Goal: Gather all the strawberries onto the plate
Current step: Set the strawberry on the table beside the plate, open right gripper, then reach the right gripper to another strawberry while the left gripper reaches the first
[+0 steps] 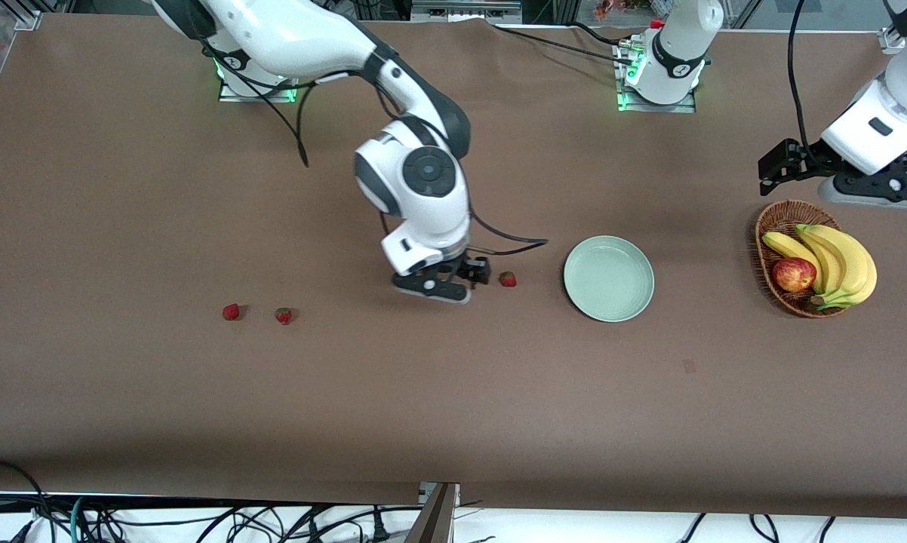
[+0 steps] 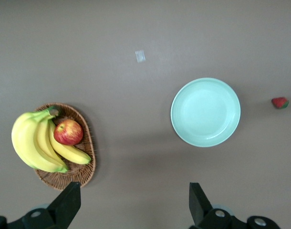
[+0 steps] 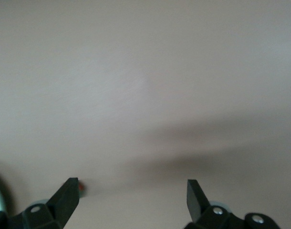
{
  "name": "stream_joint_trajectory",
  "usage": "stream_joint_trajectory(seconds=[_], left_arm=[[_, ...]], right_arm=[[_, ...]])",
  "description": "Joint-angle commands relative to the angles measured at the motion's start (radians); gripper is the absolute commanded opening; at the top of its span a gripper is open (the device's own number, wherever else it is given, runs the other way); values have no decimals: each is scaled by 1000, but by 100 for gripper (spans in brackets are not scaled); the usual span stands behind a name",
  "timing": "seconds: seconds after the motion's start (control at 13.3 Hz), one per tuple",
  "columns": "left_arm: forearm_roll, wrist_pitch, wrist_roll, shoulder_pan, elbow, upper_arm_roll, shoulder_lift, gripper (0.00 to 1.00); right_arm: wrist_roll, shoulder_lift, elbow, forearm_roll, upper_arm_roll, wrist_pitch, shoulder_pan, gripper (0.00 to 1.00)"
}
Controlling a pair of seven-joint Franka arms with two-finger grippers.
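- Right gripper (image 1: 453,290): well above the table (image 1: 453,422); jaws spread wide, holding nothing.
- Strawberry (image 1: 507,280): lies on the table just beside the right gripper, between it and the plate (image 1: 609,278); a red speck sits at one fingertip (image 3: 69,191) in the right wrist view, though they do not touch.
- Two more strawberries (image 1: 232,311) (image 1: 284,316): close together on the table toward the right arm's end, well apart from the plate.
- Plate: holds no berry.
- Left gripper (image 2: 133,202): waits in the air over the table's edge by the basket (image 1: 778,226) of bananas (image 1: 838,260) and apple (image 1: 794,274); jaws wide apart, gripping nothing.
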Motion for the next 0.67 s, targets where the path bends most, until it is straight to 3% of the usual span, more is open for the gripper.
stream_joint_trajectory(seconds=[0.0, 0.22, 0.38, 0.6], left_arm=[[12, -28, 14, -6, 32, -6, 90, 100], [-50, -8, -4, -51, 34, -64, 214, 100], [-118, 116, -85, -88, 34, -75, 268, 100], [-117, 283, -276, -195, 34, -75, 366, 100]], right_arm=[[-243, -105, -141, 15, 8, -45, -116, 100], [-481, -220, -311, 17, 5, -18, -252, 100], [-598, -240, -399, 15, 5, 39, -315, 100], [-696, -257, -605, 15, -47, 287, -353, 100]])
